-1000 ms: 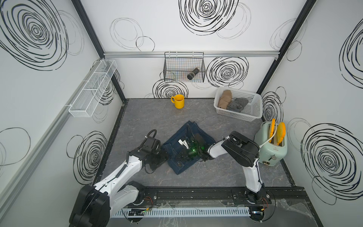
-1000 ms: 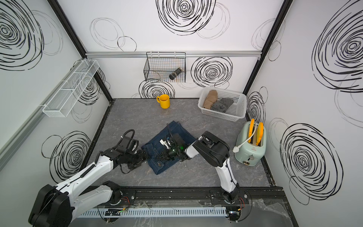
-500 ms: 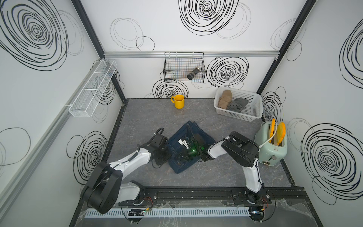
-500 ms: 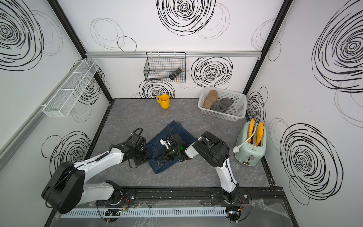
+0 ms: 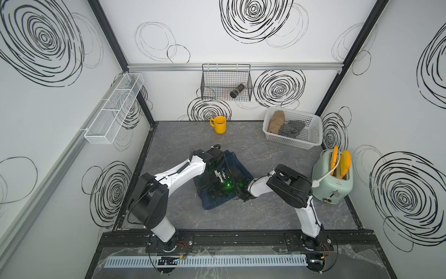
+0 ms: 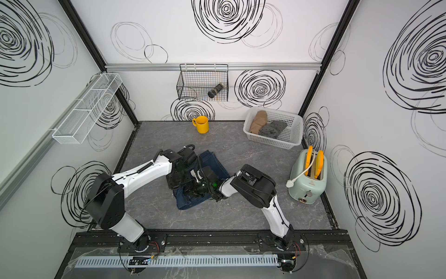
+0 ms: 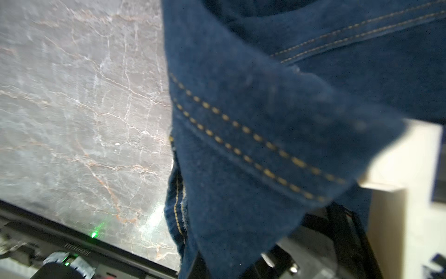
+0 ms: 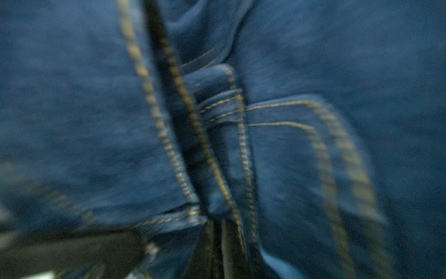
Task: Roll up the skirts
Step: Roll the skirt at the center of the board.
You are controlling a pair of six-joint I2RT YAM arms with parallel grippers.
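Note:
The dark blue denim skirt (image 5: 237,166) (image 6: 214,164) lies in the middle of the table, with both arms meeting over it. My left gripper (image 5: 210,185) hangs over its left part, shut on a stitched denim corner (image 7: 241,145). That corner is lifted off the table and drapes over the jaws. My right gripper (image 5: 225,190) sits low on the skirt's middle. Its dark fingers (image 8: 210,246) stand close together on a denim seam (image 8: 224,188) in a blurred view. A tan skirt (image 5: 276,122) and a grey dotted skirt (image 5: 292,128) lie rolled in the white basket (image 5: 311,135).
A yellow mug (image 5: 219,124) stands at the back. A mint toaster (image 5: 331,180) with its plug is at the right edge. A black wire basket (image 5: 225,82) on the back wall holds a dark jar (image 5: 237,89). A white wire shelf (image 5: 113,108) is on the left wall.
My left gripper shut at the skirt's left edge, then rose a little toward the back with the denim corner in it. The right arm has shifted a little to the left.

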